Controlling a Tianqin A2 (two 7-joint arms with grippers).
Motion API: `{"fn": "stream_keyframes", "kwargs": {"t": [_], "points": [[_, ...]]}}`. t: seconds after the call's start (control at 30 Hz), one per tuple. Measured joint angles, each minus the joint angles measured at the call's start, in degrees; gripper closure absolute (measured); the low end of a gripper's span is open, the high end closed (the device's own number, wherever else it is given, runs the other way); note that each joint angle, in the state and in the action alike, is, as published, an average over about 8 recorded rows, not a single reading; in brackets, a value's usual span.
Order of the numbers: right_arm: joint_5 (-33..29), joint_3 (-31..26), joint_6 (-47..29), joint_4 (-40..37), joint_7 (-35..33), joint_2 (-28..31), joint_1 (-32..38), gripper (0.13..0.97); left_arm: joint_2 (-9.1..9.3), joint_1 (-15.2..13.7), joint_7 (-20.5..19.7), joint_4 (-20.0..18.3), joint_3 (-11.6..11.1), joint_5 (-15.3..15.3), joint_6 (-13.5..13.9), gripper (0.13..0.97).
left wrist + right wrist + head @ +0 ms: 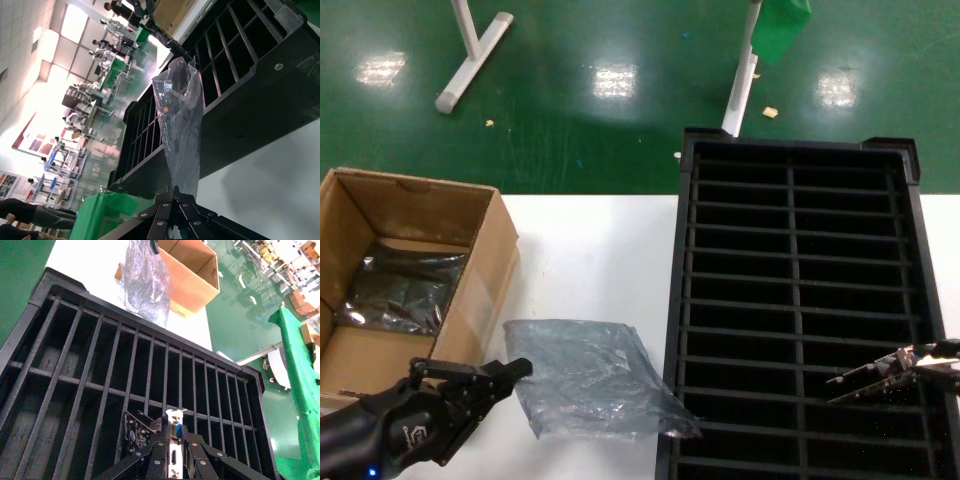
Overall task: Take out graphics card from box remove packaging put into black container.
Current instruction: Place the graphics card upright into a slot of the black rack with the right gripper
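1. The right gripper (910, 365), at the lower right of the head view, is closed on the graphics card (145, 432), a small slim circuit card with a silver metal bracket. In the right wrist view the card stands between the fingers, right over the narrow slots.
2. The card hangs above the right column of the large black ribbed plastic tray (790, 300), near its front rows, and is not yet seated in a slot.
3. Likely risk: the card looks tilted against the thin ribs. If it goes down at that angle, the bracket could catch a rib and the card could twist in the grip or land across two slots.
4. The right arm comes in low from the lower right edge of the frame, with the wrist tilted down over the tray.
5. The left gripper (485, 385), at the lower left, is closed on a corner of the crinkly translucent grey antistatic bag (590, 375). The bag is held above the white tabletop (590, 260) and touches the tray's left wall.
6. A second risk: a pull by the left arm could drag the bag over the tray rim.
7. The brown corrugated cardboard carton (485, 270) sits at the left, with more grey bags inside.
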Motion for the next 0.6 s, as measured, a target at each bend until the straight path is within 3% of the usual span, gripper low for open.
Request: {"fn": "stream_keyframes", "kwargs": {"t": [0.6], "points": [[-0.71, -6.01, 2.01, 0.00, 2.68, 2.97, 5.02, 0.917, 0.61, -0.36, 0.86, 1.57, 0.32, -0.15, 0.43, 0.955]]}}
